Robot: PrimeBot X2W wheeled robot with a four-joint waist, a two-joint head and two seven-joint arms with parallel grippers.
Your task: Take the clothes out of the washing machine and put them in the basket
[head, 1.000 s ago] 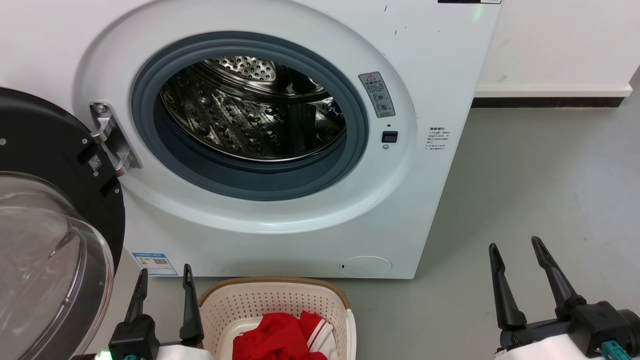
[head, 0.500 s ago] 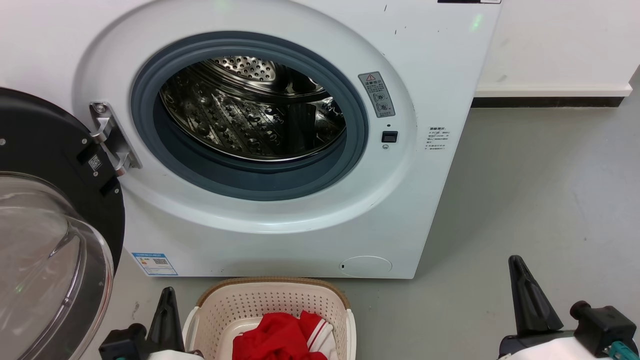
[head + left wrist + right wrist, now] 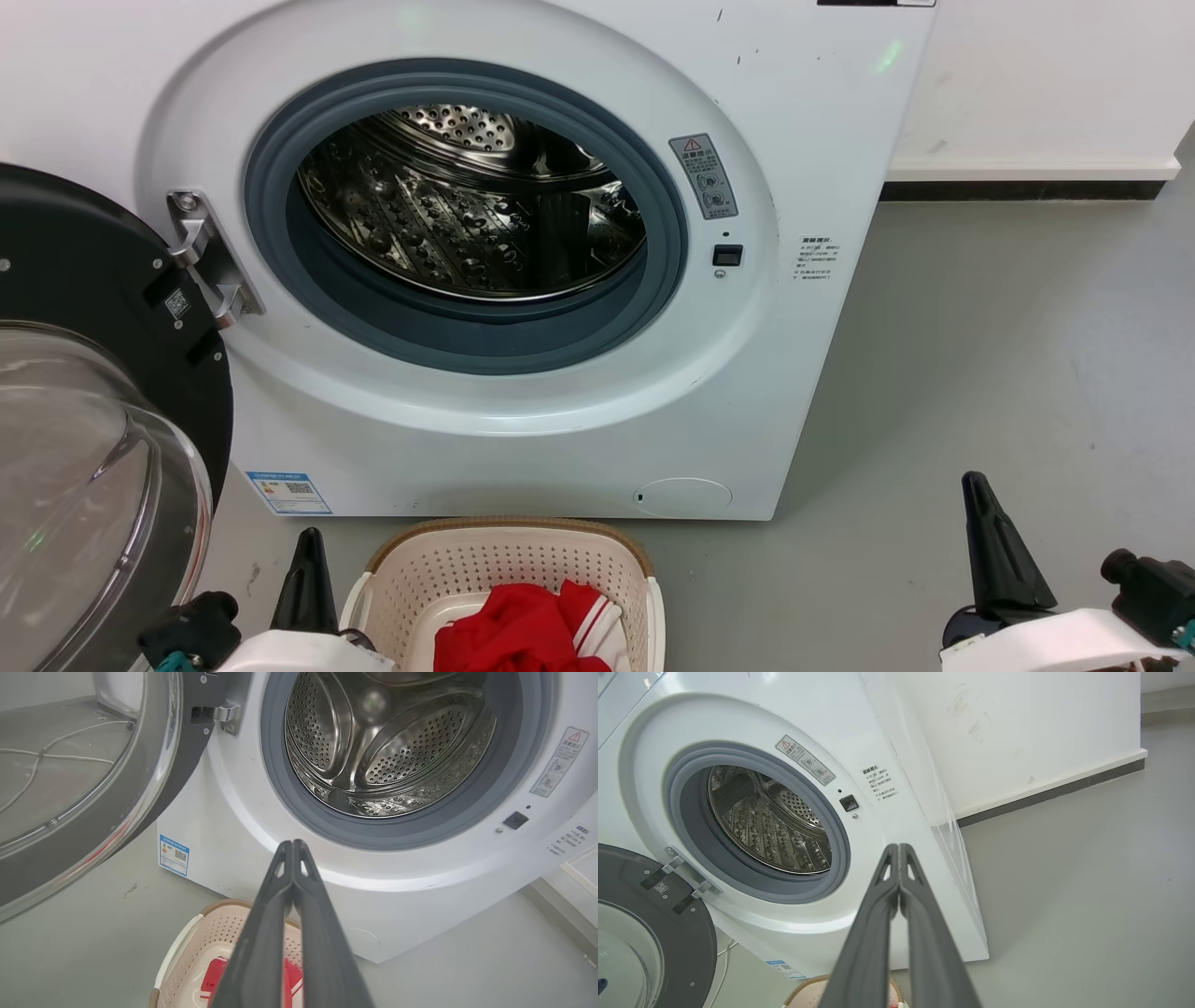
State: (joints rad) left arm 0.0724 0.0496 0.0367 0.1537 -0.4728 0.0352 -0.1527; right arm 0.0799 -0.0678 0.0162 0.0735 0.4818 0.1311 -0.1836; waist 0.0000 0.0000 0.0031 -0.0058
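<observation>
Bright red soft fabric clothes (image 3: 523, 630) with white trim lie bunched inside the cream perforated plastic basket (image 3: 509, 560), likely light, limp, best pinched at a raised fold, while left claw (image 3: 292, 845) and right claw (image 3: 899, 848) flank that basket, each pressed closed on nothing.

You face the white washing machine (image 3: 523, 448), black-rimmed door (image 3: 84, 308) open leftward, steel drum (image 3: 448, 224) exposed. Just before it on the floor (image 3: 980, 373), the cream basket (image 3: 509, 528) holds red-and-white clothes (image 3: 518, 635).
</observation>
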